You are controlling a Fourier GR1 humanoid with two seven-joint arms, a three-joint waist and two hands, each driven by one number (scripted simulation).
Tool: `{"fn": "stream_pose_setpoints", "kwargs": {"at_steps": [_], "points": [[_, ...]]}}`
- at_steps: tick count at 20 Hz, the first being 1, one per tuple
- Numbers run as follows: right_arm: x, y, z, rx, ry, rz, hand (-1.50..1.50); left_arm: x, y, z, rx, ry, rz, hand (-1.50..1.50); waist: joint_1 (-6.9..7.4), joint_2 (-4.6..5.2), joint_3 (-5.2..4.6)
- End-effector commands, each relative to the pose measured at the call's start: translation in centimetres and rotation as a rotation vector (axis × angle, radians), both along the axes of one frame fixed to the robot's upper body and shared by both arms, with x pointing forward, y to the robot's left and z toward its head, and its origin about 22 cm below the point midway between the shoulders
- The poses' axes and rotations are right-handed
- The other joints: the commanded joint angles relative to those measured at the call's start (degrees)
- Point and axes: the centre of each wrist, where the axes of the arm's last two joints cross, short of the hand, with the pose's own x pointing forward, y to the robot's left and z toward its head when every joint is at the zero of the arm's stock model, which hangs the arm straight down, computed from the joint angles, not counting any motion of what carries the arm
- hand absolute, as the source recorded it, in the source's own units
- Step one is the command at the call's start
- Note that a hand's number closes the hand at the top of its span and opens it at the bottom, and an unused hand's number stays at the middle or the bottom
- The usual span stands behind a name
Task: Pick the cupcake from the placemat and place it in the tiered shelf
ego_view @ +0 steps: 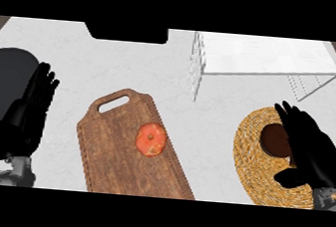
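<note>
Apparent cupcake on placemat; shelf behind, board left.

Wooden cutting board, tomato on it

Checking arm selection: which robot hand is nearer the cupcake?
Right. The right robot hand is beside the cupcake on the placemat; the left robot hand rests far left, beyond the cutting board.
</note>
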Motion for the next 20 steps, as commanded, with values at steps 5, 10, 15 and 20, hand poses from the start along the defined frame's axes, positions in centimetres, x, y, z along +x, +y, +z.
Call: {"fn": "stream_pose_setpoints", "kwargs": {"at_steps": [5, 10, 15, 20], "points": [[1.6, 0.6, -2.3, 0.025, 0.025, 0.007, -1.50, -0.8, 0.5, -0.3, -0.006, 0.005, -0.001, 0.00, 0.12, 0.01, 0.00], [0.1, 0.4, -3.3, 0.010, 0.091, -0.002, 1.50, 0.8, 1.3, -2.1, 0.006, -0.005, -0.003, 0.00, -0.22, 0.02, -0.02], [1.9, 0.0, -4.5, -0.116, 0.041, 0.087, 1.50, 1.9, -0.3, 0.3, 0.018, -0.009, 0.004, 0.00, -0.13, 0.05, 0.00], [3.7, 2.4, -4.0, -0.085, 0.064, 0.081, 1.50, 1.1, 0.9, 0.6, 0.004, 0.009, 0.000, 0.00, 0.14, 0.03, 0.00]]}}
